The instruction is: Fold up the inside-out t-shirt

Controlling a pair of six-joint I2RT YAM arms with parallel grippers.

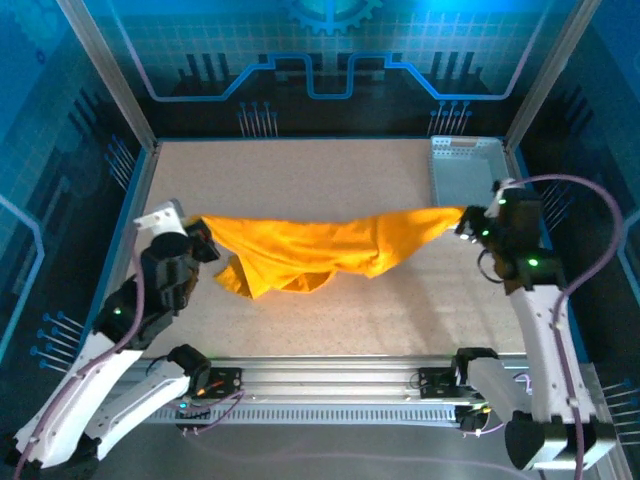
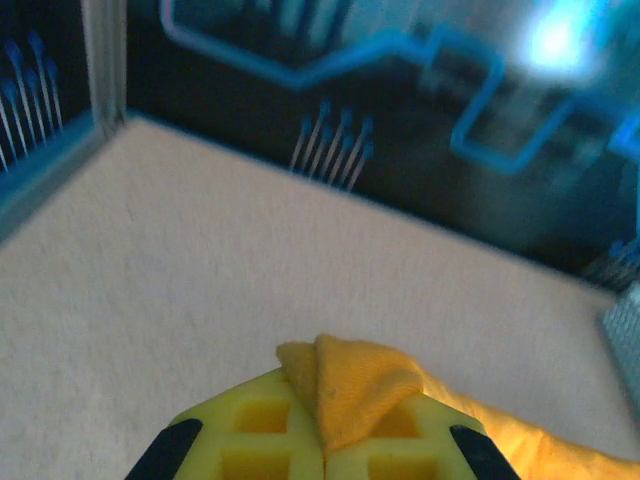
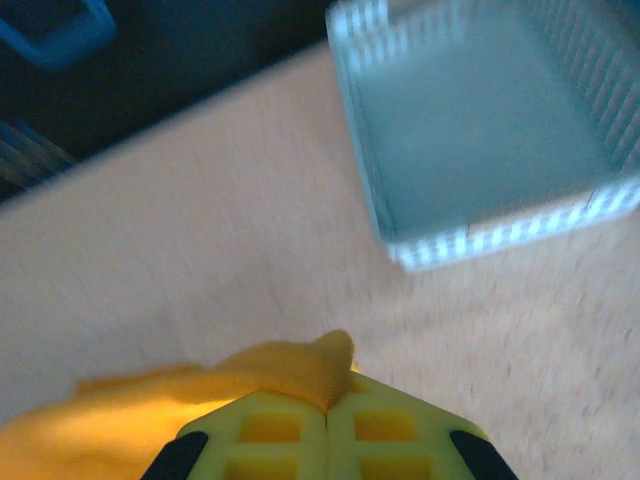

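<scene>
The orange-yellow inside-out t-shirt [image 1: 310, 245] hangs stretched between my two grippers above the table, its middle sagging down to the surface. At the shirt's left end my left gripper [image 1: 200, 232] is shut on a corner of the t-shirt [image 2: 350, 385], which pokes out between the yellow fingers [image 2: 250, 425]. My right gripper [image 1: 468, 218] holds the right end, shut on a bunched tip of the t-shirt [image 3: 300, 370] that sticks up from between its yellow fingers [image 3: 390, 430].
A pale perforated plastic basket [image 1: 466, 170] stands at the back right corner, close behind the right gripper, and its near wall [image 3: 500, 235] lies just ahead of the fingers. Metal frame posts and dark walls bound the tan table [image 1: 300, 175].
</scene>
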